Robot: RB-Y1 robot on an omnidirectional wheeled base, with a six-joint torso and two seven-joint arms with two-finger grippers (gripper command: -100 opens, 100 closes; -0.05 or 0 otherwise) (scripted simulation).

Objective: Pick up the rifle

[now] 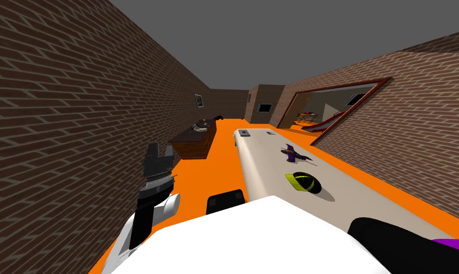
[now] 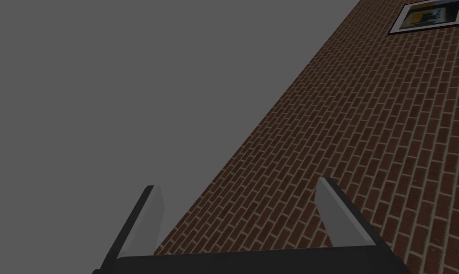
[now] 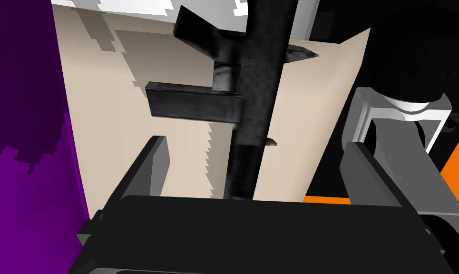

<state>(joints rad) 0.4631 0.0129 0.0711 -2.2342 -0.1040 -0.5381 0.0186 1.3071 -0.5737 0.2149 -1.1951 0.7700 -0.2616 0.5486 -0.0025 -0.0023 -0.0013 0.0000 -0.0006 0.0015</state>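
The rifle [image 3: 257,95] lies on the beige worktop [image 3: 185,157], its dark body running straight out between the right fingers [image 3: 159,166]. These stand wide apart and hold nothing, and neither touches it. It looks rigid and hard, probably hefty, and long enough to tip if gripped at one end. I judge the best hold to be the slim body beside the jutting magazine, squarely between the fingers. A purple shape [image 3: 28,142] sits just outside one finger. The left fingers [image 2: 145,223], also spread and empty, are raised by the brick wall [image 1: 81,95]. The worktop looks smooth, and orange floor [image 1: 223,142] runs alongside it.
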